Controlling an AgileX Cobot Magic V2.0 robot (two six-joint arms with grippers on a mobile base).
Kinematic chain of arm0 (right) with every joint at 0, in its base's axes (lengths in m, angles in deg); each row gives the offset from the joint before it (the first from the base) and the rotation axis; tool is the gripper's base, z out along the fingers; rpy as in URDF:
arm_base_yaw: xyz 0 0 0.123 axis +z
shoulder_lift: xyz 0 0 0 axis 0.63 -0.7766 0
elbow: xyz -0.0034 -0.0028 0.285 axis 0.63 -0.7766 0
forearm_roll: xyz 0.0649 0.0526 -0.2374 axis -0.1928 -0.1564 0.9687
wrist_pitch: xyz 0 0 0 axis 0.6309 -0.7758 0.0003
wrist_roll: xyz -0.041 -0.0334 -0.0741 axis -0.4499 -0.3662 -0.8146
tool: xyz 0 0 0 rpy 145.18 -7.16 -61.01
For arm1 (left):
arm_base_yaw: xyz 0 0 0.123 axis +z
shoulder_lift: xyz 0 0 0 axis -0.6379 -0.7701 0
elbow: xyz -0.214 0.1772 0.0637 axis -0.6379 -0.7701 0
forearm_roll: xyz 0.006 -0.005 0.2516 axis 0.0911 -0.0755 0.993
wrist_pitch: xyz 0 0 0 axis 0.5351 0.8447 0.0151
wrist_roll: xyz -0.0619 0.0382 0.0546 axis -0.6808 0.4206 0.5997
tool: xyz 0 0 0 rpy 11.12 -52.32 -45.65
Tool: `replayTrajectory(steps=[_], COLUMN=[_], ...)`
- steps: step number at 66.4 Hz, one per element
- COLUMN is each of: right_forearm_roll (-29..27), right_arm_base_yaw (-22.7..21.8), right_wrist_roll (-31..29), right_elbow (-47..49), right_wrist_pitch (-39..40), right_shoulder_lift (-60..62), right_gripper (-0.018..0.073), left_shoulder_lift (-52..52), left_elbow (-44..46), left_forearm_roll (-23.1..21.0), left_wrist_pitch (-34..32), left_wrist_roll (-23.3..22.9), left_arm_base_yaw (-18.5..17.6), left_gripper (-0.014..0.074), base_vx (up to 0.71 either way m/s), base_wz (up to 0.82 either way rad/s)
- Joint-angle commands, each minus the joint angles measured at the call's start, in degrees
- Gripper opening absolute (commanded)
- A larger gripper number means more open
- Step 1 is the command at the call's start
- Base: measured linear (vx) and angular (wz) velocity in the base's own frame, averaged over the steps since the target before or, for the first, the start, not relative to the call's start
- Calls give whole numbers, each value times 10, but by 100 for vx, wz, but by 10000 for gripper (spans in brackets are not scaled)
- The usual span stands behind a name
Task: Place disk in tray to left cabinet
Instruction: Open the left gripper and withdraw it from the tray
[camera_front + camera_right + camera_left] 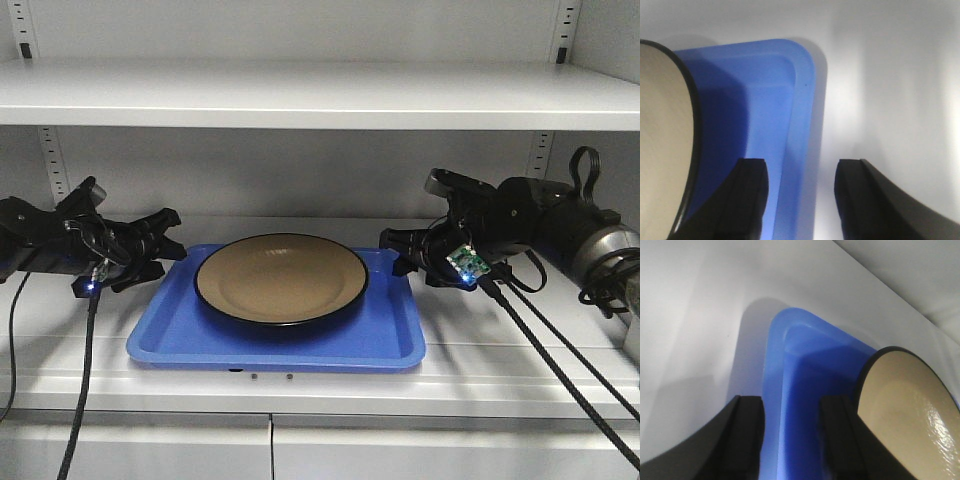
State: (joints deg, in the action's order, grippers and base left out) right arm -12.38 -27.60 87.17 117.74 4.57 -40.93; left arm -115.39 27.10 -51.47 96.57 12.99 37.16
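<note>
Disk (281,278) centred on tray (390,345), tray flat on shelf (500,365) of left cabinet (300,95). Left claw (160,245) open, jaws either side of tray's left rim, gripping nothing; right claw (405,250) likewise open astride right rim, empty. Placement looks done or nearly so: best to draw both claws straight outward, level, without nudging rims or tipping disk.
</note>
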Motion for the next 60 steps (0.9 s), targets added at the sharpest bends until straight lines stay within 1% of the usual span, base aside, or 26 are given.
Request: replayTrajectory(steps=[1, 10, 14, 16, 20, 27, 33, 36, 39, 43, 47, 53, 60], right_forearm_roll=[-2, -2, -2, -2, -2, -2, -2, -2, -2, -2, -2, -2, -2], right_arm_base_yaw=[0, 0, 0, 0, 0, 0, 0, 0, 0, 0, 0, 0, 0], right_wrist_roll=[6, 6, 6, 6, 6, 6, 6, 6, 6, 6, 6, 6, 6], right_elbow=[21, 21, 21, 21, 21, 21, 21, 21, 21, 21, 21, 21, 21], right_wrist_pitch=[52, 53, 53, 53, 53, 53, 53, 53, 53, 53, 53, 53, 53], right_shoulder_lift=[42, 42, 42, 42, 42, 42, 42, 42, 42, 42, 42, 42, 42], right_gripper=[396, 396, 396, 396, 396, 396, 396, 396, 396, 396, 396, 396, 396], left_shoulder_lift=[41, 42, 48, 54, 70, 115, 173, 210, 244, 297, 359, 440, 547], left_elbow=[21, 21, 21, 21, 13, -42, -123, -175, -224, -302, -386, -483, -593], left_forearm_roll=[-26, -25, -11, 6, 54, 101, 137, 151, 156, 155, 159, 164, 191], left_wrist_pitch=[-23, -20, -17, -11, 5, 0, -35, -69, -94, -146, -191, -237, -291], left_wrist_roll=[3, 3, 3, 3, 1, -4, -5, -5, -5, -5, -5, -5, -5], left_arm_base_yaw=[-2, -2, -2, -2, -2, -2, -2, -2, -2, -2, -2, -2, -2], left_gripper=[391, 391, 391, 391, 388, 378, 362, 349, 336, 311, 276, 215, 127], base_vx=[0, 0, 0, 0, 0, 0, 0, 0, 0, 0, 0, 0, 0], base_wz=[0, 0, 0, 0, 1, 1, 0, 0, 0, 0, 0, 0, 0])
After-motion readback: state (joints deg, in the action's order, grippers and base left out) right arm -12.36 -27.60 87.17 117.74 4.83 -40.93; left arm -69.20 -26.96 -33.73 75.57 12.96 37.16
